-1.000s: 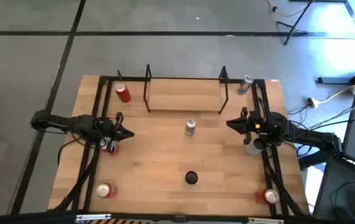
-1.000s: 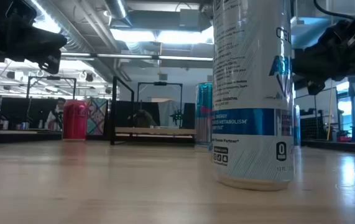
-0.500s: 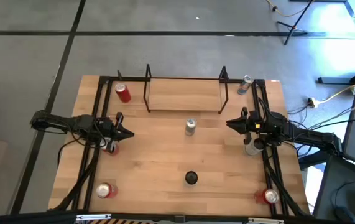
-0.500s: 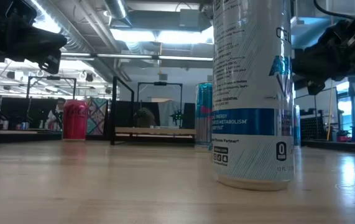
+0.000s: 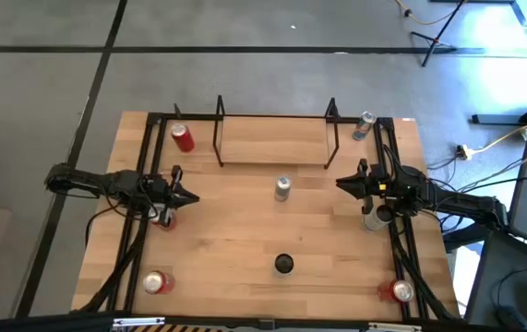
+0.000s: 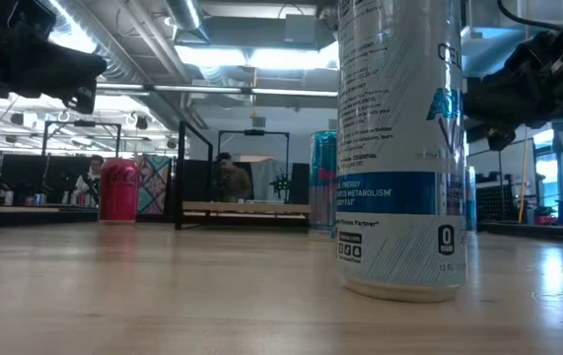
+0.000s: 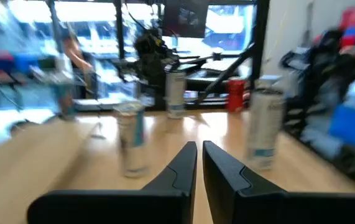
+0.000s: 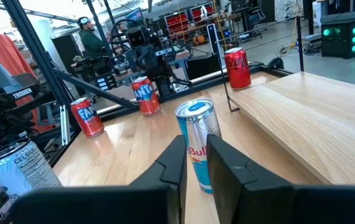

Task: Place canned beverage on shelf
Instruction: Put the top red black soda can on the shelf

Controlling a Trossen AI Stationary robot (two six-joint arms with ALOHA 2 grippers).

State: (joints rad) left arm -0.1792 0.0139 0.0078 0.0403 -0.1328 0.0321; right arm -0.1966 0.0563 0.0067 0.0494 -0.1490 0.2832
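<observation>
The slim silver-and-blue can [image 5: 282, 188] stands upright just in front of the shelf [image 5: 274, 140], which is seen bare. It is judged rigid, smooth and slippery; mid-wall is the suggested hold. Eight cans are counted on the table [image 5: 226, 231], one shelf. Left gripper [image 5: 190, 196] and right gripper [image 5: 341, 183] flank the can, jaws nearly closed, empty.
</observation>
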